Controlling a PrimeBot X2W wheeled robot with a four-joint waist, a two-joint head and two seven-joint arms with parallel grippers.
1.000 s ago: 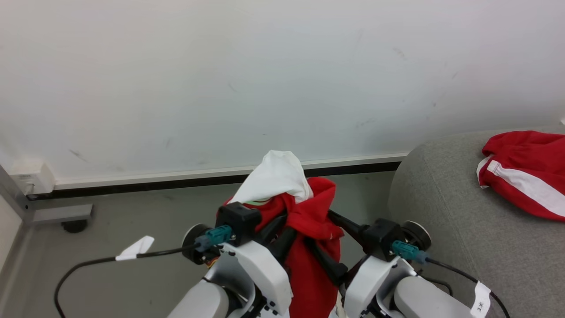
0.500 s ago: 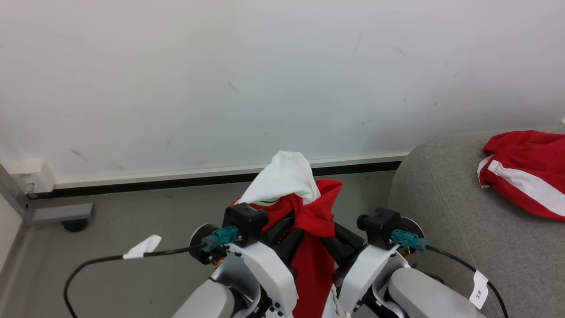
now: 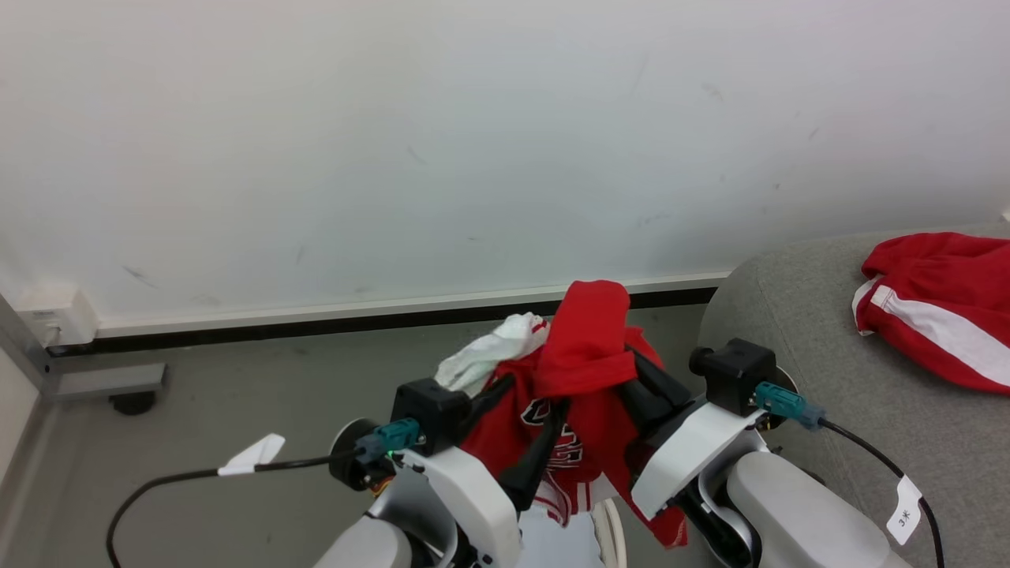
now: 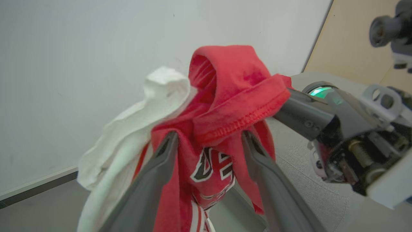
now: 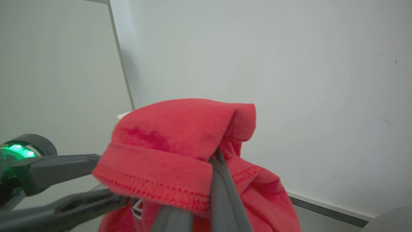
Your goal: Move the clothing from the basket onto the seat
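White wall [image 3: 473, 142] and grey floor behind. One red garment [image 3: 939, 308] already lies on the seat [image 3: 789, 379]. Second garment [image 3: 588, 363], with white cloth [image 3: 489, 355] caught in it, hangs aloft just left of the seat, not yet delivered. Right gripper [image 3: 643, 383] narrow, pinching its hem. Left gripper [image 3: 521, 422] fingers astride the fabric, open, not gripping it. Basket contents cannot be judged.

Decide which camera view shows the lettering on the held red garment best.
Left wrist view: the lettering on the red garment is large, framed by the left gripper. Head view shows it smaller, partly crossed by a finger; right wrist view catches a corner at the bottom.
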